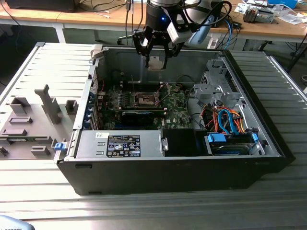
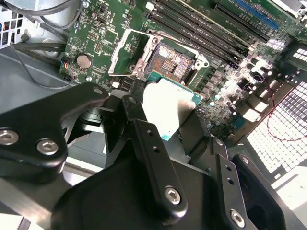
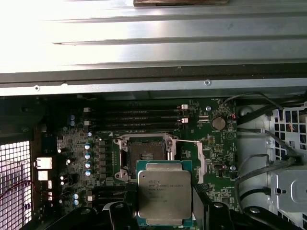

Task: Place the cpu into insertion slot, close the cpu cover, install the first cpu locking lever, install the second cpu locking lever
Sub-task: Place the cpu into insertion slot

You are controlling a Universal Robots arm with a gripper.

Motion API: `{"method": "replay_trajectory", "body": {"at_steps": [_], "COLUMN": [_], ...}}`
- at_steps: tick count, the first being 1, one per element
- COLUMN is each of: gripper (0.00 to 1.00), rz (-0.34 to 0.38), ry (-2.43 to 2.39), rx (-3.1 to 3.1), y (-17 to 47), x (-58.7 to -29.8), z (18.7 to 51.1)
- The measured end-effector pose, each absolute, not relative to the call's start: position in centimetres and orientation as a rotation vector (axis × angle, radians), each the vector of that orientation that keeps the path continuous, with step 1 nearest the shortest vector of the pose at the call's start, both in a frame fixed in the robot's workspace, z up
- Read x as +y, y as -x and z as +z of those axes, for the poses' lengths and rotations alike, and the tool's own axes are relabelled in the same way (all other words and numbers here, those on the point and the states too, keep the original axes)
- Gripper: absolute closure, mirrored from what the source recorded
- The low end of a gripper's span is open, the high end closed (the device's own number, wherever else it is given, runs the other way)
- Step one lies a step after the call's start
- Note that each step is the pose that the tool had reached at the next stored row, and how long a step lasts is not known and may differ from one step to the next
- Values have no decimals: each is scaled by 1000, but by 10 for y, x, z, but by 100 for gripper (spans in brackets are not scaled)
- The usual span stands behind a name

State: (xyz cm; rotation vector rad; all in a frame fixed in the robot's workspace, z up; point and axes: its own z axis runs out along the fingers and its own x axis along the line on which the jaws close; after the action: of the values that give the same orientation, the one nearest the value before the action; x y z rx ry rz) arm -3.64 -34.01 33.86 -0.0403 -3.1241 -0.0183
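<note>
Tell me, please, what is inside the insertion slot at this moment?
Only its bare brownish pin field shows inside the insertion slot; no chip sits there. The cpu, held in the jaws, hides one edge of the slot in the first wrist view.

Faint print on cpu [image 3: 164, 194] lid, white print on black label [image 1: 123, 145]: none legible.

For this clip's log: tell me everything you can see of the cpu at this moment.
The cpu is a small flat square chip. It has a dull silver-grey metal top with faint print, and a green edge shows around it. The gripper clamps it from two opposite sides with its black fingers, holding it in the air above the green motherboard. The open, empty insertion slot lies just past it.
</note>
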Motion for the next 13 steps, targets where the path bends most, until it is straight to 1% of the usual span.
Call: {"method": "replay_trajectory", "body": {"at_steps": [13], "gripper": [45], "rz": [-18], "ry": [40], "rx": [-3124], "y": [37], "x": [-340], "z": [334]}}
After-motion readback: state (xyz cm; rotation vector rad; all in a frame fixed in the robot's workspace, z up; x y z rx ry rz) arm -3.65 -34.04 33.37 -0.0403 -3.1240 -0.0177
